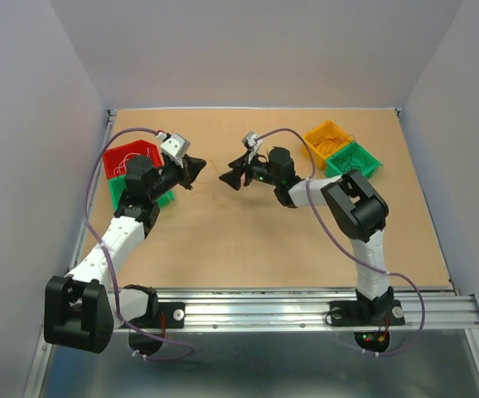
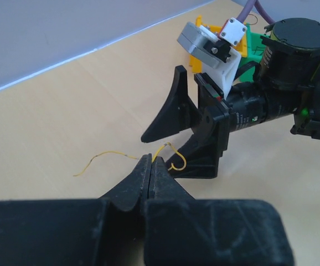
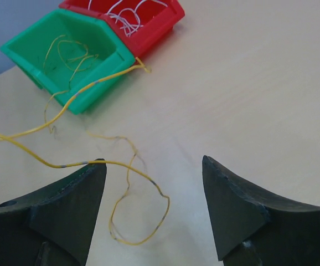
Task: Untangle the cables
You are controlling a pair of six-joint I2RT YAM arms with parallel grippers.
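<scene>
Left wrist view: my left hand (image 2: 151, 166) pinches the yellow cable (image 2: 121, 154), right hand (image 3: 153, 160) wide; a hard tug could snap it.

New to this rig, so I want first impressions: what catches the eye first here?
Two grippers facing tip to tip at mid-table: the left gripper shut on a thin yellow wire, the right gripper open. Bright bins flank them: red bin at left, yellow bin far right.

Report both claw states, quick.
Left claw: closed, pinching the yellow cable.
Right claw: open, gripping nothing.
</scene>
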